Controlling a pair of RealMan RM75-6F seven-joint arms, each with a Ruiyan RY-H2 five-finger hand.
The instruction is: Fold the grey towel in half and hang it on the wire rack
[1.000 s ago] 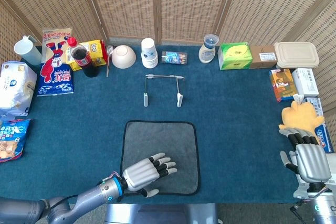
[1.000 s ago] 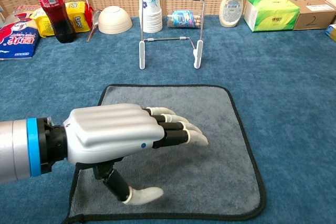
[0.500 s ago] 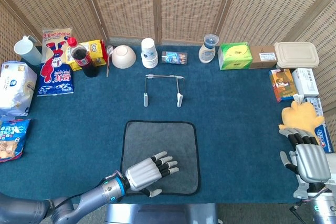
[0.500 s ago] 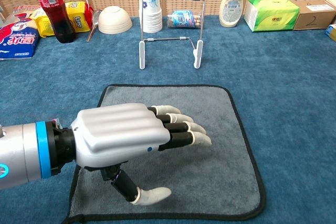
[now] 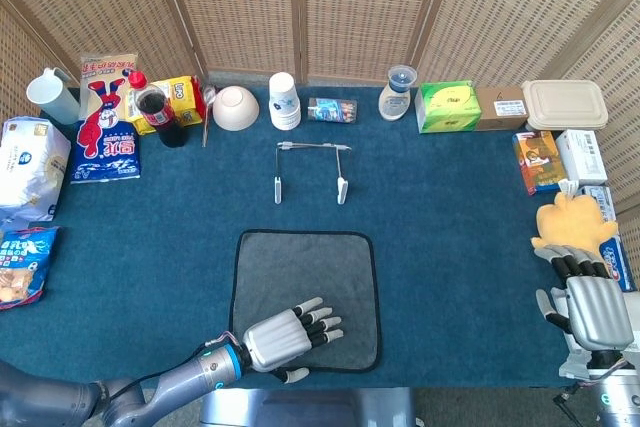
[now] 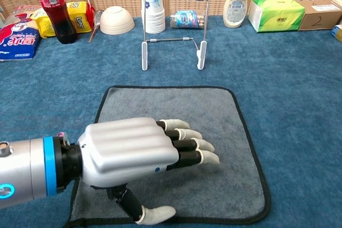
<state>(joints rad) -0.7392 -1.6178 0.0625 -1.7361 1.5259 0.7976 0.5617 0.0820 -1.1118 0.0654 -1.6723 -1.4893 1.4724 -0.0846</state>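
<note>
Left hand over the flat towel at the table's near edge

The left hand point(image 6: 133, 161) has its fingers spread wide, holding nothing, above the towel point(image 5: 305, 287), which lies unfolded. The rack point(image 5: 311, 172) stands empty toward the far edge. The right hand point(image 5: 590, 302) rests at the right edge, fingers loosely open.

A grey towel point(image 5: 305, 292) edged in black lies on a dark blue tablecloth point(image 5: 450, 247) near a silver wire rack point(image 5: 310, 171).
</note>
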